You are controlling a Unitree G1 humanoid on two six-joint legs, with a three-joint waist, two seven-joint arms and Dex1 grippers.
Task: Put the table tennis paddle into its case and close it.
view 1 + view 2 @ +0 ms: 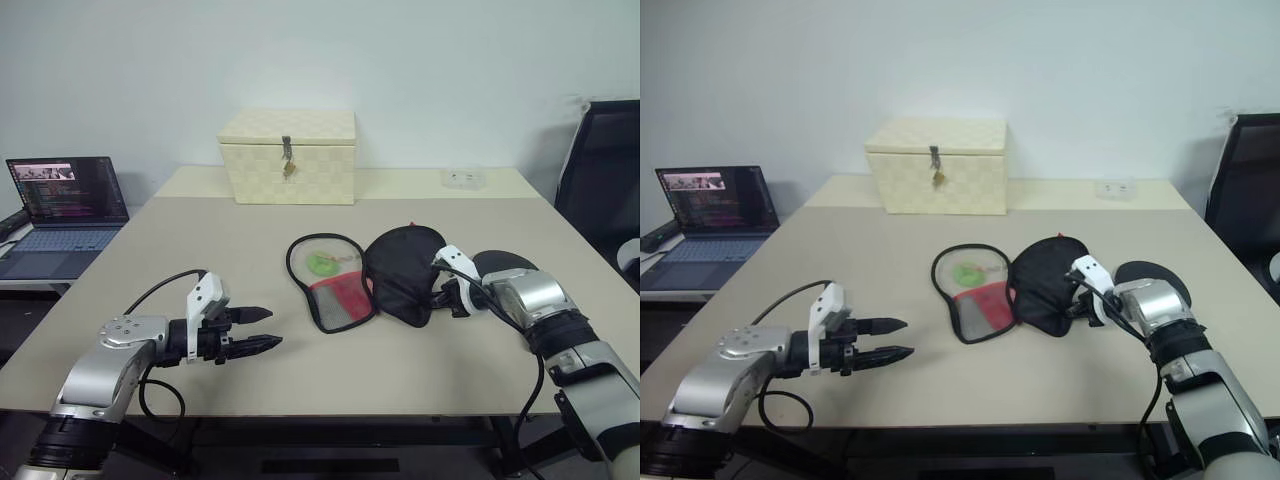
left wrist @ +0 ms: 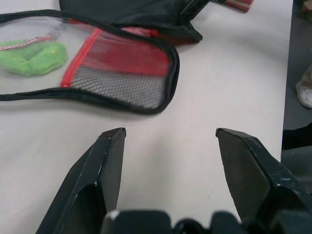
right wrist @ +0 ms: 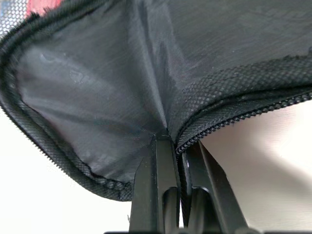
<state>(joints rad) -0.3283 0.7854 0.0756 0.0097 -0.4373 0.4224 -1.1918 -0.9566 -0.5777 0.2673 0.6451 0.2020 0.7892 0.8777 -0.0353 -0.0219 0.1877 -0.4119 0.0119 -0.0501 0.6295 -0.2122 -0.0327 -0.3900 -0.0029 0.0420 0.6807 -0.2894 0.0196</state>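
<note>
Fingers of the right gripper pinched tight on the black flap of the case, near the zip edge, probably to lift that half over. Case spread open mid-table, mesh-and-red half flat beside the black one. Paddle partly hidden: its black blade showing behind the right gripper, on the table to the right of the case, so not inside yet. Left gripper well apart from the case, jaws wide, holding nothing, ready to steady the mesh half. Plenty of bare table around; cream box far back, laptop off to the left.
</note>
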